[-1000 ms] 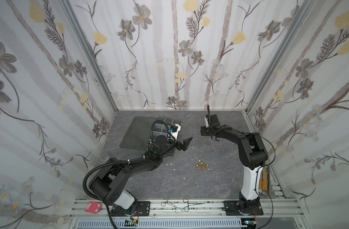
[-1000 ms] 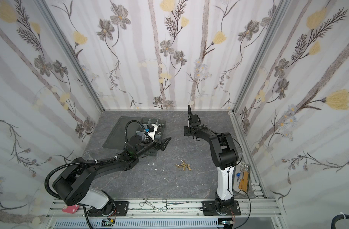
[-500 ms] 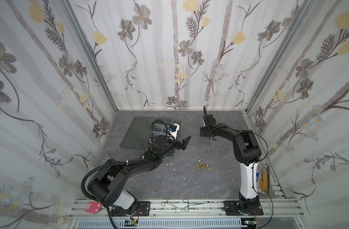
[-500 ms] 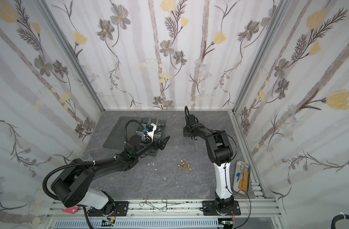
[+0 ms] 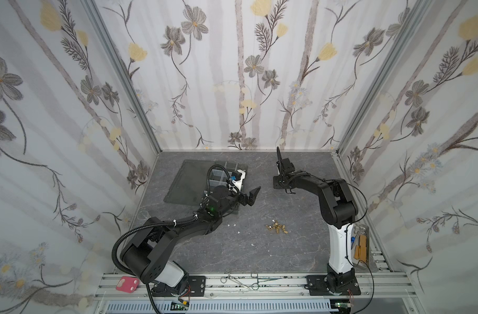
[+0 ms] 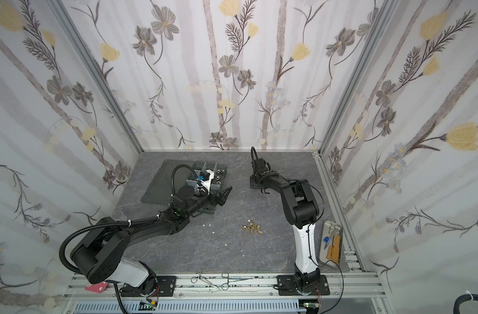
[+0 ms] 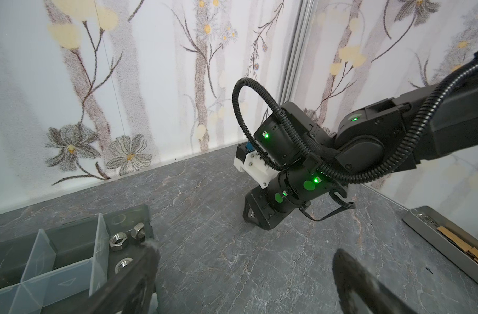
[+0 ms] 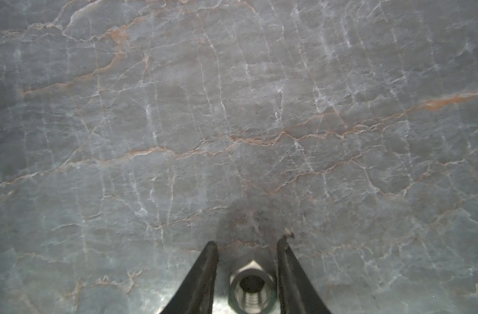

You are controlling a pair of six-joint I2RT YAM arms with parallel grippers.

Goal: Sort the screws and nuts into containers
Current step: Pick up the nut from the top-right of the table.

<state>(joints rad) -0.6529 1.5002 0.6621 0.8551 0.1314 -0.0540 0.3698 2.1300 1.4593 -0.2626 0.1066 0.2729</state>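
A silver nut [image 8: 252, 288] lies on the grey stone-patterned table [image 8: 232, 108] between the two dark fingers of the right gripper [image 8: 248, 243]. The fingers stand narrow around it, but it is unclear whether they pinch it. The left gripper [image 5: 251, 196] hovers wide open just beside the organizer box [image 5: 187, 179], where three loose nuts [image 7: 121, 244] sit in an end cell. Brass pieces [image 5: 276, 228] lie heaped mid-table, well apart from both grippers.

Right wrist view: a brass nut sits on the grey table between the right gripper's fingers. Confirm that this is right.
Wrong in one respect: the nut is silver, not brass. The right wrist view shows it on the grey table between the fingers of the right gripper. The brass pieces lie heaped elsewhere, in both top views.
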